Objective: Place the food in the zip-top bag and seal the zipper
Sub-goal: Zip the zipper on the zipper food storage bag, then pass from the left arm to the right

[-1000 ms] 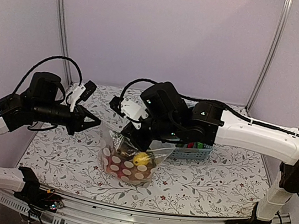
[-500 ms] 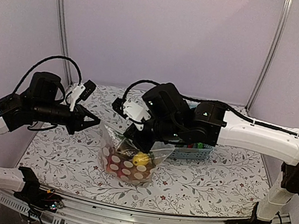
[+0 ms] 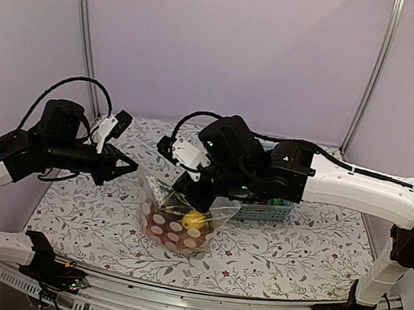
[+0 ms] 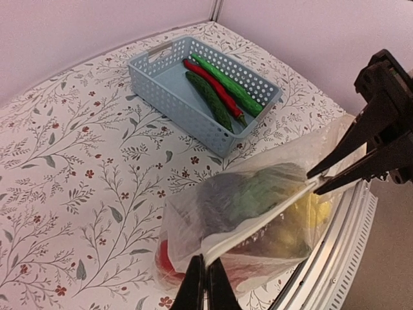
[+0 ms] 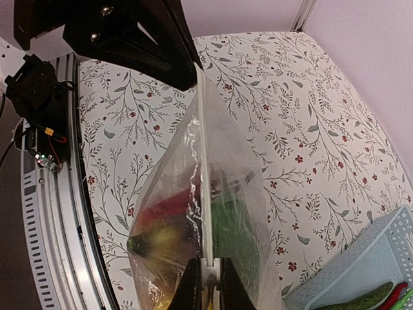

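1. Left gripper (image 4: 205,263) has its fingers pressed together on one end of the zipper (image 4: 258,219), at the bag's left top corner
2. Right gripper (image 5: 208,271) is likewise closed, pinching the same strip partway along
3. Between the two grips the zipper is stretched taut and reads as a single pale line; whether it is pressed shut along its whole length cannot be told
4. Zip-top bag (image 4: 187,213) hangs from this strip near the middle of the table's front edge, and its bottom seems to rest on the floral table (image 3: 293,252)
5. Food (image 3: 196,219) lies inside the bag: red round pieces at the bottom, a yellow piece beside them, and something green and something dark above
6. More of the food is outside the bag: two green cucumbers (image 4: 208,100) and a red chili (image 4: 213,89) between them lie in a light-blue basket (image 4: 187,113)
7. Basket stands behind the bag towards the table's right edge, apart from the bag, partly hidden by the right arm in the top view
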You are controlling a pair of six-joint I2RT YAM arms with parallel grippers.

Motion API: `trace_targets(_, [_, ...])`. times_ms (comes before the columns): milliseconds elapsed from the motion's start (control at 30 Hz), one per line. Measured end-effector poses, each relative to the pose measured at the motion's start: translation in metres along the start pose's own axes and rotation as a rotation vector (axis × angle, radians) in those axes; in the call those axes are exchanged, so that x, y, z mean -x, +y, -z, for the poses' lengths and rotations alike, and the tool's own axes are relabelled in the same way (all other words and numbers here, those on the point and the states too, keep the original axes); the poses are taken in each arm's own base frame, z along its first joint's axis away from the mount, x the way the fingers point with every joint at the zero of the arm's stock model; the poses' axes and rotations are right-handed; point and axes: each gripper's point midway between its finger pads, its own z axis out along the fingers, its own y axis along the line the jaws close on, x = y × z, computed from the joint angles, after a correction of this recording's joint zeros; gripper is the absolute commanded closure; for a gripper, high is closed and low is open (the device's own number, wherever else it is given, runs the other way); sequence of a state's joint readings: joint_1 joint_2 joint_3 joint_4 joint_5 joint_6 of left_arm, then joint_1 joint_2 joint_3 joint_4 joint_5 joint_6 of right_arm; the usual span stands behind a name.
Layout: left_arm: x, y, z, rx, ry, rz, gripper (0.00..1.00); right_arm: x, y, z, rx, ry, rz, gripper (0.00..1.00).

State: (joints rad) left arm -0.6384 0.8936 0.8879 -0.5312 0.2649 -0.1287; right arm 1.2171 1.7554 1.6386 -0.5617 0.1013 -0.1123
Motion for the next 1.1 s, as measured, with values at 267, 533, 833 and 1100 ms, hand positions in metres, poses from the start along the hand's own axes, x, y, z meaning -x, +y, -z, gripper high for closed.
trace_targets(267, [-0.001, 0.0, 0.0, -0.013, 0.006, 0.01, 1.0, -0.005, 0.0, -0.001, -0.001, 0.014, -0.01, 0.84])
trace_targets(533, [-0.005, -0.01, -0.006, -0.096, 0.031, 0.024, 1.0, -0.01, -0.003, 0.014, -0.007, 0.063, -0.051, 0.34])
trace_targets(833, [-0.005, -0.012, -0.006, -0.109, 0.032, 0.019, 1.0, -0.006, -0.01, 0.049, -0.027, 0.029, -0.069, 0.18])
trace_targets(1100, [-0.005, -0.012, -0.006, -0.109, 0.032, 0.018, 1.0, -0.03, -0.001, 0.046, 0.011, 0.105, -0.059, 0.16])
